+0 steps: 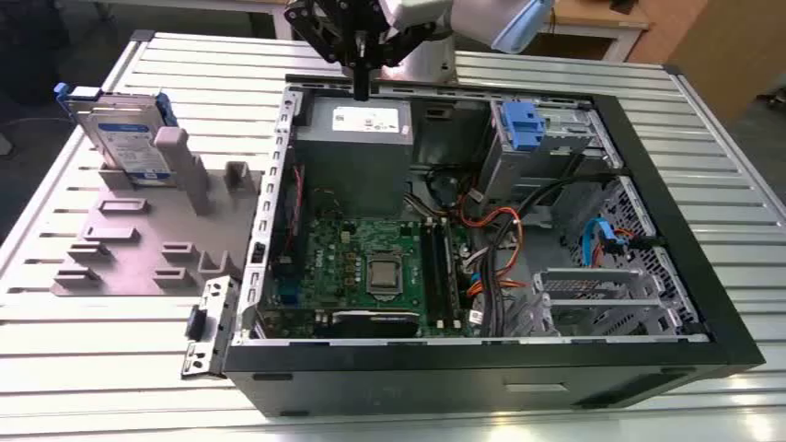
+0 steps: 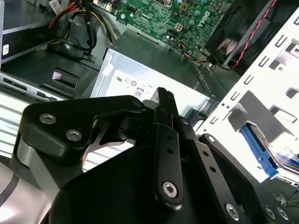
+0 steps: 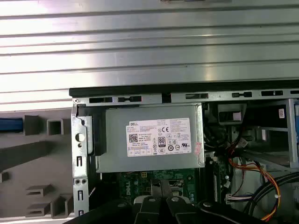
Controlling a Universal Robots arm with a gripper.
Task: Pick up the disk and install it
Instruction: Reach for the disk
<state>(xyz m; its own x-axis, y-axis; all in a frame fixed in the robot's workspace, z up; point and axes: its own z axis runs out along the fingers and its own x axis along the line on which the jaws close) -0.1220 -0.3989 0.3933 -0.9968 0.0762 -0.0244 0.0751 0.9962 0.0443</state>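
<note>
**A:** What's on the table [image 1: 687,120]?

**B:** Slatted metal top. An open black PC case [image 1: 491,364] lies on its side mid-table. A grey moulded fixture [image 1: 135,249] sits just beside it, toward the table's edge at the exterior view's left.

**A:** Inside the case?

**B:** A grey power supply [image 1: 356,138] with a white sticker sits against the far wall, at the corner nearest the fixture. The green motherboard [image 1: 368,249] runs from there toward the near wall, with the CPU socket [image 1: 385,273] mid-board. There's a blue plastic bracket [image 1: 522,124] in the drive bay at the other far corner. Orange wires [image 1: 491,221] and black cables [image 1: 608,235] run between board and bays.

Slatted metal table [image 1: 98,350] carries grey fixture [image 1: 135,249] and open computer case [image 1: 491,359].
</note>
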